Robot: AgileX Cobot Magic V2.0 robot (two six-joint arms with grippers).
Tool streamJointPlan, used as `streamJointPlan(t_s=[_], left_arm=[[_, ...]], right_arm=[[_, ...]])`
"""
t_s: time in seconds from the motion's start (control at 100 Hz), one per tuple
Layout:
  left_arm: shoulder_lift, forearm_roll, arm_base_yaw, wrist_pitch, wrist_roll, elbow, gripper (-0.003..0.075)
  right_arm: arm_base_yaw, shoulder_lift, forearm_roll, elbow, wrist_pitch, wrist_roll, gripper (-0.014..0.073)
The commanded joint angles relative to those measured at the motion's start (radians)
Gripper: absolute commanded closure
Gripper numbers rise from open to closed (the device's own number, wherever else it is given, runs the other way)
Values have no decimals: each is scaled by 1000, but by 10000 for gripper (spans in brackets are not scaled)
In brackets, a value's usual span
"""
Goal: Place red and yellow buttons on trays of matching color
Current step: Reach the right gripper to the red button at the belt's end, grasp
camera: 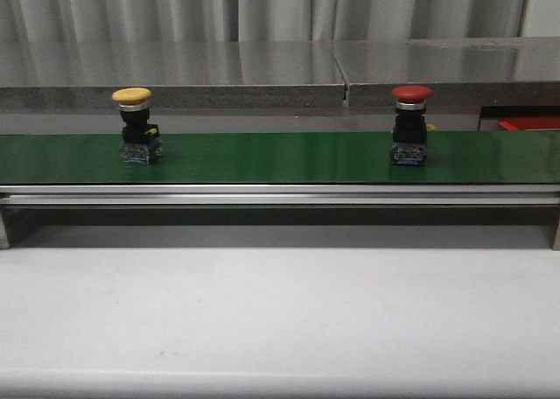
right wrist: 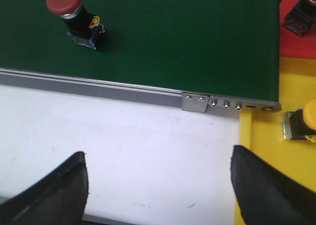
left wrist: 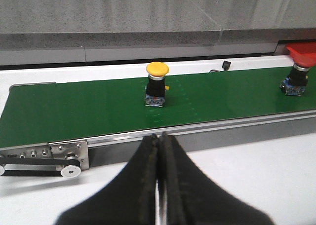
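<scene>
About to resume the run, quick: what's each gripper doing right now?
Left gripper: closed, holding nothing.
Right gripper: open, holding nothing.

Left tool (left wrist: 159, 185) has black tapered fingers; right tool (right wrist: 158, 185) matches, black.

A pale grey curtain (camera: 262, 10) hangs in vertical folds across the top of the front view. Below it runs a long grey speckled ledge (camera: 175, 71) with a seam right of centre. A green conveyor belt (camera: 280, 158) spans the frame's middle, edged by a silver metal rail (camera: 280, 195). The white table (camera: 280, 320) fills the lower half, softly and evenly lit, with a shadow under the rail.
</scene>
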Motion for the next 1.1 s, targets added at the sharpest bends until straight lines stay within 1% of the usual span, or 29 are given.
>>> streamJointPlan(t_s=[0.0,0.22,0.49,0.78,1.01,1.06,1.09], left_arm=[[6,-21,-8,-71,-1,-27,739],[6,-21,-8,-71,-1,-27,739],[6,-21,-8,-71,-1,-27,739],[6,-21,-8,-71,-1,-27,739],[6,-21,-8,-71,-1,-27,739],[6,-21,-8,-71,-1,-27,739],[6,-21,-8,-71,-1,-27,739]], right_arm=[[21,86,26,-99,-16,-27,4],[95,296,25,-251,-5,-27,4],[172,476,20,-390,-12,-27,4],[175,652,-10,-530,-13,-27,4],[175,740,-54,-600,-16,-27,10],[175,749,-69,-603,-12,-26,23],[175,750,-75,-603,-8,-26,55]])
